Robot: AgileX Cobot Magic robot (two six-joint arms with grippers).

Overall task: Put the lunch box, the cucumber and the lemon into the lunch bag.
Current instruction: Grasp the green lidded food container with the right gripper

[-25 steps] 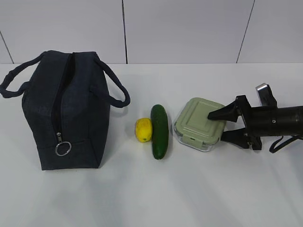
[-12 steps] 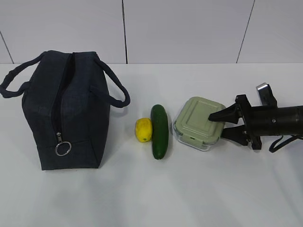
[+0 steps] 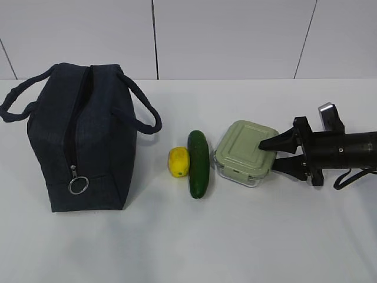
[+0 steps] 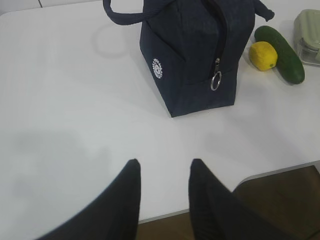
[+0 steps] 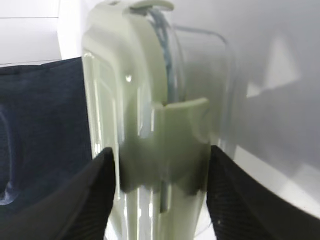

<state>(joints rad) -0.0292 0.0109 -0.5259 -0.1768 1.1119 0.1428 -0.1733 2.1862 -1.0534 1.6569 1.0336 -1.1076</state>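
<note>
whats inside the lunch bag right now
Not visible. The lunch bag looks unzipped, but its inside is hidden. The lemon, cucumber and lunch box all sit outside it.

White table (image 3: 247,236) under everything; pale panelled wall (image 3: 235,35) behind; dark floor (image 4: 280,200) past table edge.

Lab-like test bench, bare white table (image 3: 247,236), plain panelled wall (image 3: 235,35)

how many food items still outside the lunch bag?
2. The lemon and the cucumber lie side by side on the table, between the lunch bag and the lunch box. Bag's inside isn't visible.
</note>
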